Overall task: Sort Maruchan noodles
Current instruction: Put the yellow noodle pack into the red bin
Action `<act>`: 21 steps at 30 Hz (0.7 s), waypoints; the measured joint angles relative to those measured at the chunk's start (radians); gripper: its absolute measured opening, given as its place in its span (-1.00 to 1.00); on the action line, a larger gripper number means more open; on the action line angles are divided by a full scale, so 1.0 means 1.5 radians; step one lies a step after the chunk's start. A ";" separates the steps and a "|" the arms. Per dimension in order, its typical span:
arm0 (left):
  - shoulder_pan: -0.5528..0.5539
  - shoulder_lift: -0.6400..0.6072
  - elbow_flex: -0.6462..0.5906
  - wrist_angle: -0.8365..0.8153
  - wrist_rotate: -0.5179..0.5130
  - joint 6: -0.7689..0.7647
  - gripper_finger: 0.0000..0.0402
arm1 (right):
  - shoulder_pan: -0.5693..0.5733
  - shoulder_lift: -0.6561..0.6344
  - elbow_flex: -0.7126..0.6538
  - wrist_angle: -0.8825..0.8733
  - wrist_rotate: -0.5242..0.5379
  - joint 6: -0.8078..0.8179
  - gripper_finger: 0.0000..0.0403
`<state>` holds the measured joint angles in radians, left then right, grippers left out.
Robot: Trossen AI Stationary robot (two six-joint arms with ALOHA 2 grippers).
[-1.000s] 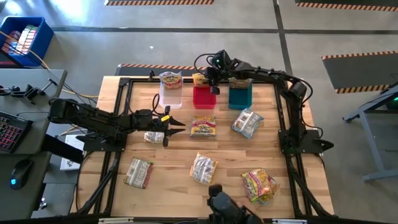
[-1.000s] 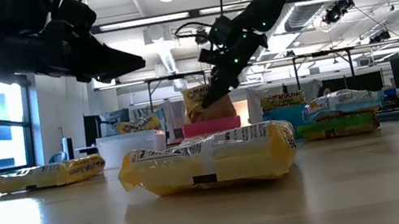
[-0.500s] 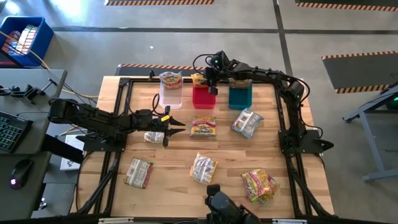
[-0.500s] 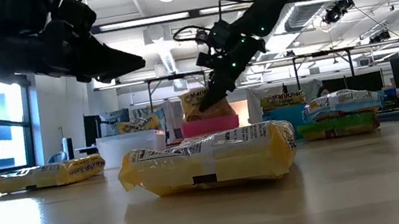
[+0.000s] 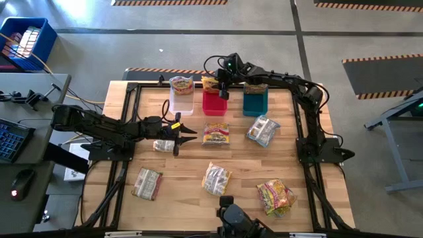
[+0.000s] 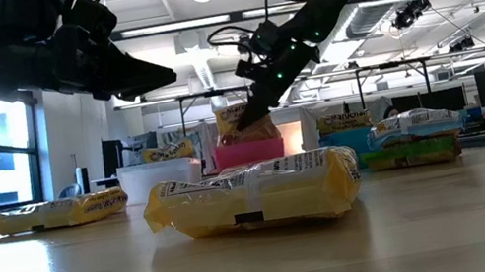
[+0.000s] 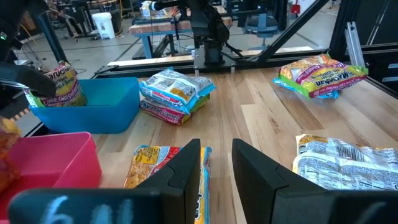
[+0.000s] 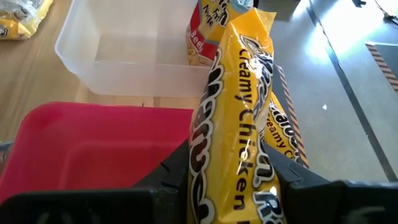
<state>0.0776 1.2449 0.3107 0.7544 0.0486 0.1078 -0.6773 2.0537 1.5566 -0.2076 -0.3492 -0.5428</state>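
Moved: right gripper [image 5: 221, 88], its yellow packet [image 8: 239, 118] and the red bin [image 5: 215, 102] have all shifted a little to the left since a moment ago.
Yellow packet: it stands up on end over the far rim of the red bin, squeezed between the right gripper's two fingers.
Bins: clear bin [image 5: 182, 100], red bin and teal bin [image 5: 255, 102] sit in a row at the far side; one packet stands in the clear bin and one in the teal bin.
Other packets: about eight more noodle packets [image 5: 216, 134] lie on the table [image 5: 310, 208], four of them in stacks of two.
Left gripper [image 5: 187, 135]: it hangs above the table near a silvery packet [image 5: 162, 145], fingers a little apart, holding nothing.
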 joint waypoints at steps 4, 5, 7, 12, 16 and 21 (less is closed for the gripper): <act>0.000 0.000 0.000 0.000 0.000 0.000 -0.59 | 0.001 0.000 0.000 0.008 0.000 0.008 -0.51; 0.000 0.000 0.000 0.000 0.000 0.000 -0.59 | 0.002 0.000 0.000 0.008 0.000 0.008 -0.51; 0.000 0.000 0.000 0.000 0.000 0.000 -0.59 | 0.004 0.000 0.000 0.008 0.000 0.008 -0.51; 0.000 0.000 0.000 0.000 0.000 0.000 -0.59 | 0.007 -0.003 0.000 0.009 0.001 0.014 -0.51; 0.000 0.000 0.000 -0.001 0.000 0.000 -0.59 | 0.008 -0.008 0.000 0.013 0.001 0.022 -0.51; 0.000 0.000 0.000 -0.001 0.000 0.000 -0.59 | 0.008 -0.010 0.001 0.025 -0.002 0.030 -0.51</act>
<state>0.0776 1.2450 0.3107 0.7532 0.0486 0.1081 -0.6655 2.0384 1.5581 -0.1696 -0.3523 -0.4972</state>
